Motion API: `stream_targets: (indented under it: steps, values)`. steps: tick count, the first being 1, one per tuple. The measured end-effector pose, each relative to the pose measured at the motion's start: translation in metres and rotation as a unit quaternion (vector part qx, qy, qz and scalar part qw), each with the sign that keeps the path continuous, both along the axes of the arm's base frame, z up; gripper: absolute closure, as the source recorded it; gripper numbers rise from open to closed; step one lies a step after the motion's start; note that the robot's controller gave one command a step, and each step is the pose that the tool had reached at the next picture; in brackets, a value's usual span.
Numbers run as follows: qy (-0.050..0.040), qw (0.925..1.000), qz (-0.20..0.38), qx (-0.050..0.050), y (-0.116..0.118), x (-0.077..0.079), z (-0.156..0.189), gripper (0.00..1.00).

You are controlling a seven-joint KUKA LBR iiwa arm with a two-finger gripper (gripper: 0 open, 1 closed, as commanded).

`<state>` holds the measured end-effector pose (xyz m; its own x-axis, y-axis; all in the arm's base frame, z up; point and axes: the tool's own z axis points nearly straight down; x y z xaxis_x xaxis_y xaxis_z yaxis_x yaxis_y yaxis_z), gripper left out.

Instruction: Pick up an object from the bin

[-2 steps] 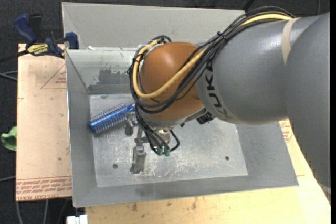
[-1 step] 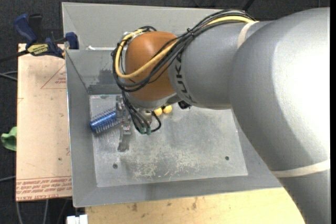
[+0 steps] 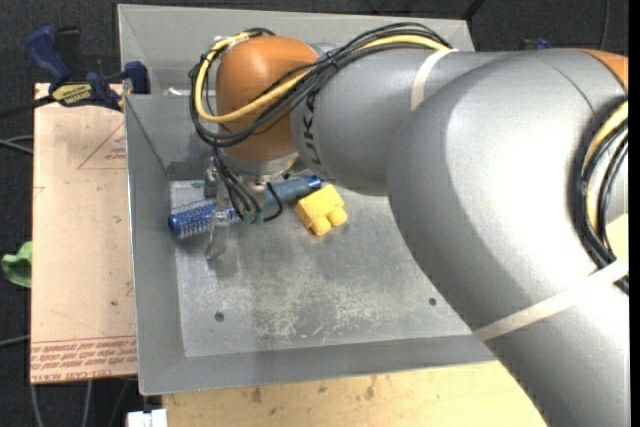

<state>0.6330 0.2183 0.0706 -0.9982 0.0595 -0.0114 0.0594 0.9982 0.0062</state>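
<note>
In the camera view the arm (image 3: 400, 130) reaches into the grey bin (image 3: 300, 315) from the right, its orange wrist cover (image 3: 255, 90) low over the bin's left half. Below the cover the hand (image 3: 216, 225) is down near the bin floor, its fingers astride a long blue brush that lies near the left wall. Whether the hand is open or closed cannot be told, and nothing can be seen gripped in it. A yellow block (image 3: 322, 212) lies to the other side, by the wrist. The task looks to be at the reach: every thing seen lies on the floor, so the grip and the lift are left to do
</note>
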Motion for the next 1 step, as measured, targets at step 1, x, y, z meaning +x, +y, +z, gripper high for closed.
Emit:
stream_targets:
  steps: [1]
  values:
    - [0.0054, 1.0, -0.001, -0.002, -0.002, -0.0037, -0.0014, 1.0]
